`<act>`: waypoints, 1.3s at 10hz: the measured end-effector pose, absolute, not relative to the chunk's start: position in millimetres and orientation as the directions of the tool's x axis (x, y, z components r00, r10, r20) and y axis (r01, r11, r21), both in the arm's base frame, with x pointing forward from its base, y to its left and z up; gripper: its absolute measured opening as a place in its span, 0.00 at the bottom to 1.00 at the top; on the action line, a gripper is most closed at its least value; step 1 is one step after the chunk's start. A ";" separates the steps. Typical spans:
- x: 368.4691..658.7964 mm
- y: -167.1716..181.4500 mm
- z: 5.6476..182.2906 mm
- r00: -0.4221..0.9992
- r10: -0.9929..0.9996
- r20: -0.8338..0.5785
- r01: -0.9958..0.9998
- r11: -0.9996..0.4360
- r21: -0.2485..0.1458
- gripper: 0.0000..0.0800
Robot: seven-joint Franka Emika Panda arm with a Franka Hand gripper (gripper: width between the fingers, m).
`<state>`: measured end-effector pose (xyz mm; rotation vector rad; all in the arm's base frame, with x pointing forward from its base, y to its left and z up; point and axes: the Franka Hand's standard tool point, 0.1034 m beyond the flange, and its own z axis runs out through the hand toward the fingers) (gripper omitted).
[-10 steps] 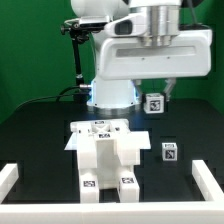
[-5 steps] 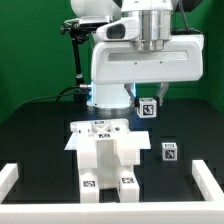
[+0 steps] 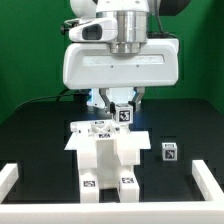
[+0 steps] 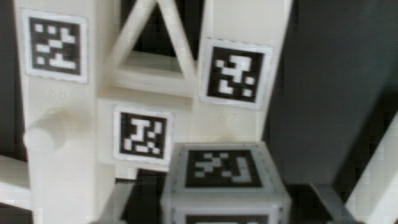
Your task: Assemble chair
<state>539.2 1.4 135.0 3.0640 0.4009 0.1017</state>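
The partly built chair (image 3: pixel 106 155), made of matte white blocks and slabs with black-and-white tags, stands at the middle front of the black table. My gripper (image 3: pixel 123 109) hangs just above the chair's rear, shut on a small white tagged block (image 3: pixel 124 116). In the wrist view the same block (image 4: pixel 222 170) sits between my jaws (image 4: pixel 222 208), close over the chair's tagged uprights (image 4: pixel 125 100). Another small tagged block (image 3: pixel 169 152) lies on the table on the exterior view's right of the chair.
The table top (image 3: pixel 88 127) lies bare just behind the chair. A low white border rail (image 3: pixel 10 181) runs along the table's sides and front. The large white robot body (image 3: pixel 120 65) fills the space above the chair. A green backdrop stands behind.
My gripper has carried the small block toward the exterior view's left and slightly down, from beside the chair to just above its rear. The chair and the loose block have not moved.
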 end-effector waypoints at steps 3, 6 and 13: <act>537.7 3.3 129.5 0.966 0.253 0.051 0.250 -0.966 0.058 0.36; 538.6 5.7 128.7 0.965 0.257 0.056 0.254 -0.965 0.060 0.36; 543.9 5.2 122.6 0.961 0.262 0.083 0.256 -0.964 0.076 0.36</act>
